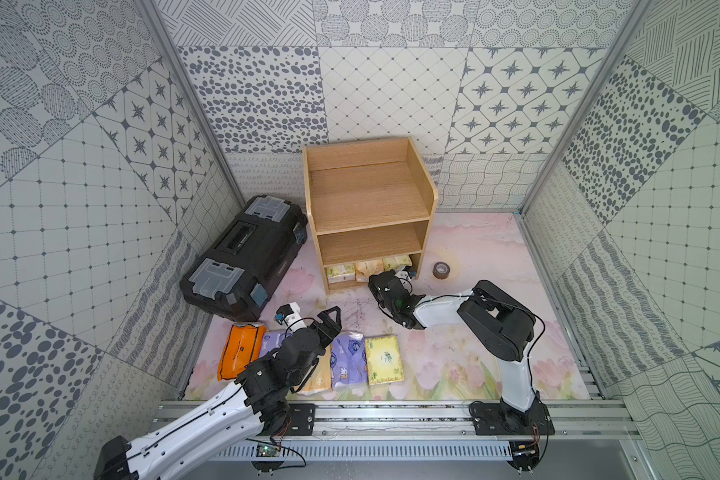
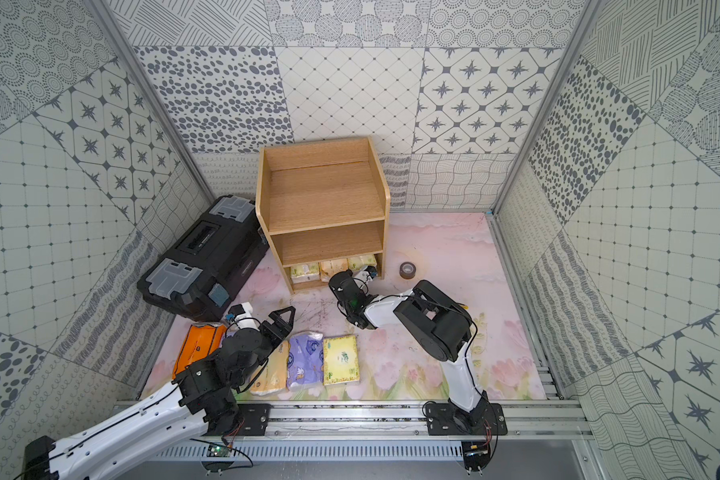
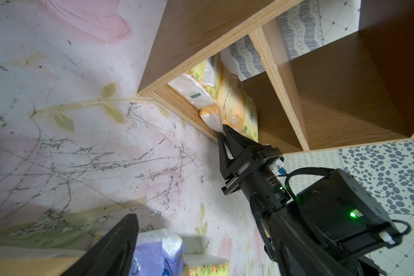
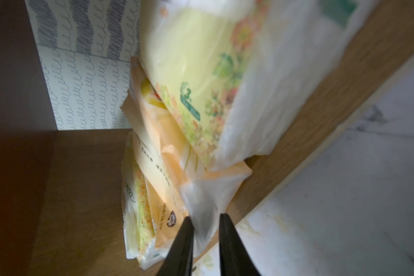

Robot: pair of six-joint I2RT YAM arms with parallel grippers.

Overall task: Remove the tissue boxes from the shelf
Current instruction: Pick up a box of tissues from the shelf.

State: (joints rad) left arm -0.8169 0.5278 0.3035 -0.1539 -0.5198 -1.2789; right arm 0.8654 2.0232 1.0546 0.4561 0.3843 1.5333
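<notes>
We see a black plastic toolbox [image 1: 242, 257] and a small brown tape roll [image 1: 442, 270], well apart, on a pink floral tabletop [image 1: 474, 357]

Three tissue boxes [image 1: 341, 272] stand in the lowest tier of the shelf [image 1: 368, 195]; toolbox [image 1: 242, 257] left of it, tape roll [image 1: 441, 270] right, more boxes [image 1: 383, 359] before it.

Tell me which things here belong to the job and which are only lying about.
Job: shelf; three tissue packs in its bottom tier; five packs on the floor; right gripper pinching the peach pack.
Lying about: black toolbox; tape roll.
</notes>
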